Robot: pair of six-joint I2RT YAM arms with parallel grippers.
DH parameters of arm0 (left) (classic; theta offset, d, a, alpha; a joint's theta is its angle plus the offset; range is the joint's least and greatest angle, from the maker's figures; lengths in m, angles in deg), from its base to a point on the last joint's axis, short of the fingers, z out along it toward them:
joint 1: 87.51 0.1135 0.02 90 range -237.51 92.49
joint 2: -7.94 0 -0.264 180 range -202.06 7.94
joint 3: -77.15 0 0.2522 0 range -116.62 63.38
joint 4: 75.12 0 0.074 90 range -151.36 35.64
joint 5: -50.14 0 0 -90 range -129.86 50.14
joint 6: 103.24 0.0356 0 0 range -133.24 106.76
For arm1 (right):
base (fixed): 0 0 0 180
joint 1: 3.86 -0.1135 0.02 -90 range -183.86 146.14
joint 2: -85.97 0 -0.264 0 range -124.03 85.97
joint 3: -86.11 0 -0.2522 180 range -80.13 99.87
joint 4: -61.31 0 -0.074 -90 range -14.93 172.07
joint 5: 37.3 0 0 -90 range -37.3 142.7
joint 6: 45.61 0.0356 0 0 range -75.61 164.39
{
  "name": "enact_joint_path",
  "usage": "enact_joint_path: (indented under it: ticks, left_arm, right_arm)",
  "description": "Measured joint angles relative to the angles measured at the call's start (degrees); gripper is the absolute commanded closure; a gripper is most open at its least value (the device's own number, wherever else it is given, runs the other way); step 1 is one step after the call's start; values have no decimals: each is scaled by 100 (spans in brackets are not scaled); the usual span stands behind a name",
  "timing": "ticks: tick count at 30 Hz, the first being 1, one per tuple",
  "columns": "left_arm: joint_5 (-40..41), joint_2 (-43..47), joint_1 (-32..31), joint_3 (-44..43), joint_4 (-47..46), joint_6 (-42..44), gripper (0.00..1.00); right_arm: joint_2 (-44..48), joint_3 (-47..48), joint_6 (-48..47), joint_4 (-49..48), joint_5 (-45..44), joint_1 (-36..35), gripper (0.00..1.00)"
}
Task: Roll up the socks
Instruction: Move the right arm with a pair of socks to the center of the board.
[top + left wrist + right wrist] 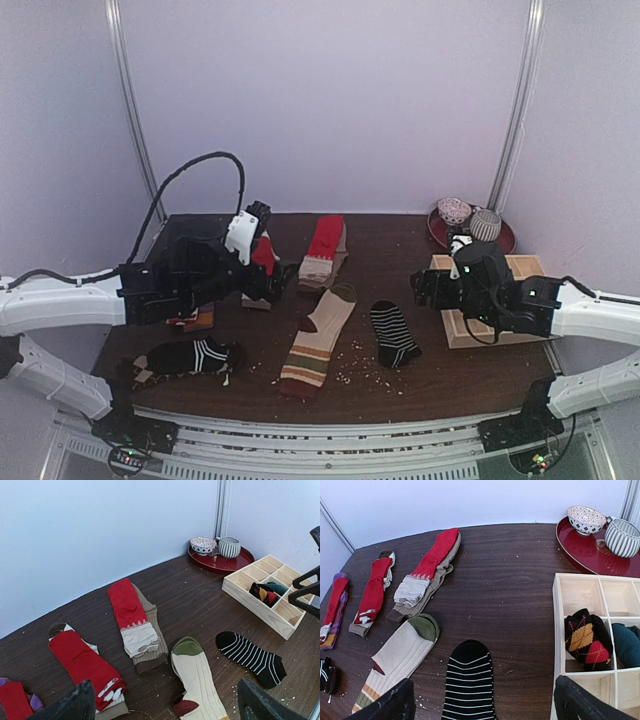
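My left claw (167,706) and right claw (490,703) hung spread and empty, so I reckoned I must first pinch the black striped sock (393,335).

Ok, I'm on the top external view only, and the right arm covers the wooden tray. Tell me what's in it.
Observer: A bundled black argyle sock sits in one compartment of the tray, a dark teal one in the next.
Operator: Now the far end of the beige sock; it's just dark here.
Observer: Its toe is green.
Operator: Check under the left arm.
Observer: A red sock lies on a purple one there.
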Motion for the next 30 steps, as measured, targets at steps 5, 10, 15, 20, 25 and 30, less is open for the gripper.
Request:
enact_joint_path:
  ticks: [5,10,15,20,25,30]
  left_arm:
    - [-72,7,0,0,0,37,2]
    - [-164,7,0,0,0,81,2]
    - [-245,7,0,0,0,103,2]
    - [-319,7,0,4,0,107,2]
    - [-413,57,0,131,-50,107,2]
    - [-444,190,0,350,-79,107,2]
  right_arm:
    - [2,0,-341,2,59,0,0]
    - [238,-262,-723,-278,387,2,0]
    - [229,-568,-789,-535,450,50,6]
    - [-706,-560,-616,-614,457,175,24]
    - [-1628,-511,-457,-542,551,330,54]
    - [-2173,-199,-455,-647,905,382,60]
